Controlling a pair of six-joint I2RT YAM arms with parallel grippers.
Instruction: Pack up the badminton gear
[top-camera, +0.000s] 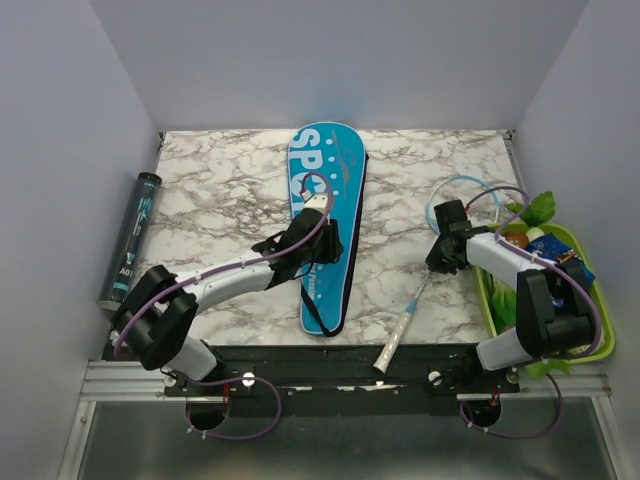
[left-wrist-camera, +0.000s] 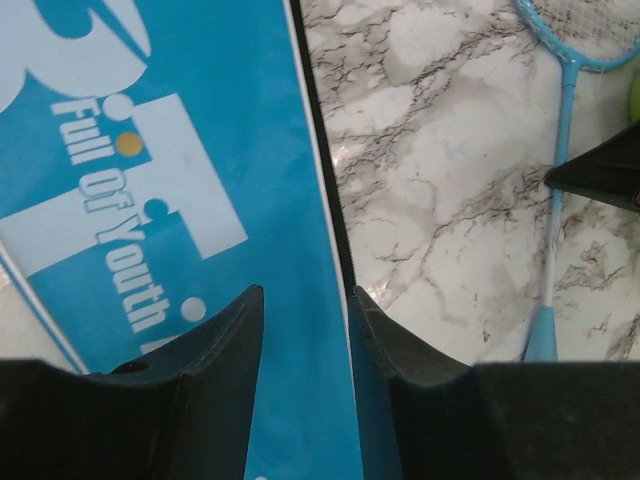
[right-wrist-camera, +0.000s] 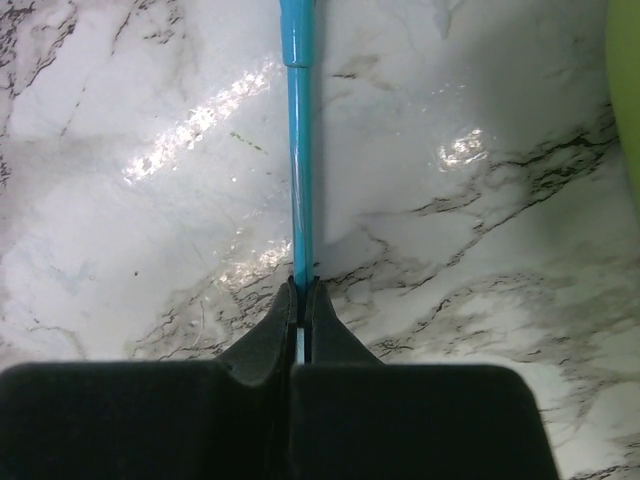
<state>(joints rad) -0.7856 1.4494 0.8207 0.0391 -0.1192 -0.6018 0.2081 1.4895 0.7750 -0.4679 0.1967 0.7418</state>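
Right pincer (right-wrist-camera: 301, 290) is clenched on the thin blue shaft of the racket (right-wrist-camera: 297, 150), its fingertips pressed together with the shaft between them; the hoop lies ahead of it and the white handle runs back behind it to the near edge of the surface (top-camera: 220, 200); the green tray (top-camera: 600, 300) sits just to its right; the cyan bag (left-wrist-camera: 200, 150) lies flat, well off to its left. Left pincer (left-wrist-camera: 305, 300) is released, jaws apart above the bag's black right edge, the fabric showing between them; whether the pads touch it I cannot tell. Only one racket shows; the second may be inside the bag or hidden, and no opening in the bag can be made out. Several things could go wrong from here: a pinch on so slim and smooth a shaft, far from either end, is likely to let the racket twist or droop once lifted, the hoop or handle swinging down; a long swing leftward could clip the left arm or drag the hoop across the tray's rim; and with the left pincer gripping nothing, the light bag would probably slide or buckle when the racket is pushed against it, rather than take it in.
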